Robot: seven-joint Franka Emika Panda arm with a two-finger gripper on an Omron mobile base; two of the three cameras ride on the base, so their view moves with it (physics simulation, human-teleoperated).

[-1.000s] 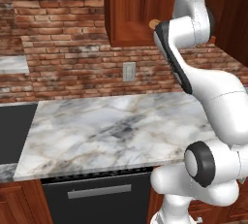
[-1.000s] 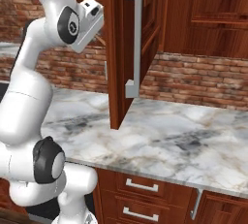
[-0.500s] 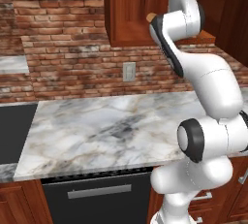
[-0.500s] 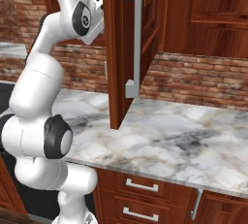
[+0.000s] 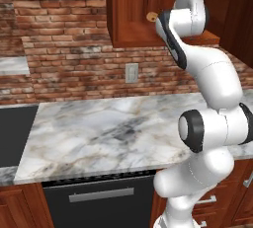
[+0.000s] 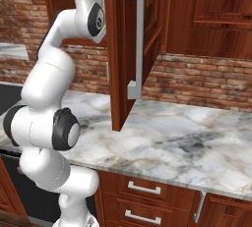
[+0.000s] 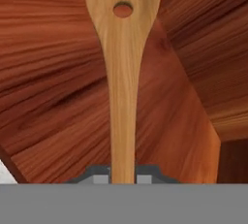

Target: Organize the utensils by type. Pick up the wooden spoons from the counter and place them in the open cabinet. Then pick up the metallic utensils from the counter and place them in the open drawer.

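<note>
Item: pale tan wooden spoon (image 7: 123,72). Held by its handle in the jaws, which are drawn in narrow around it at the lower end of the hand view. The spoon runs straight away from the hand; its far end broadens and carries a small oval hole. Behind it, close up, lies reddish-brown wood grain, the inside of the open cabinet (image 7: 53,72). From the left base view a small tan tip of the spoon (image 5: 151,16) shows just left of the arm's wrist, level with the cabinet's lower part.

Item: arm (image 5: 207,74). White with dark joints, reared up high, its upper links bent toward the wall cabinet. In the right base view the wrist end is partly hidden behind the cabinet door.

Item: cabinet door (image 6: 118,49). Reddish-brown, swung open, edge-on toward the right base camera, with a long silver bar handle (image 6: 135,34) set upright on it.

Item: tabletop (image 5: 99,133). White-grey marble with grey and brownish veins, below the cabinet.

Item: brick wall (image 5: 59,49). Red and brown, behind the tabletop, with a pale outlet plate (image 5: 131,73) set in it.

Item: dark appliance front (image 5: 99,202) under the tabletop edge, with a grey bar handle.

Item: lower drawers (image 6: 142,201), reddish-brown, with silver handles.
</note>
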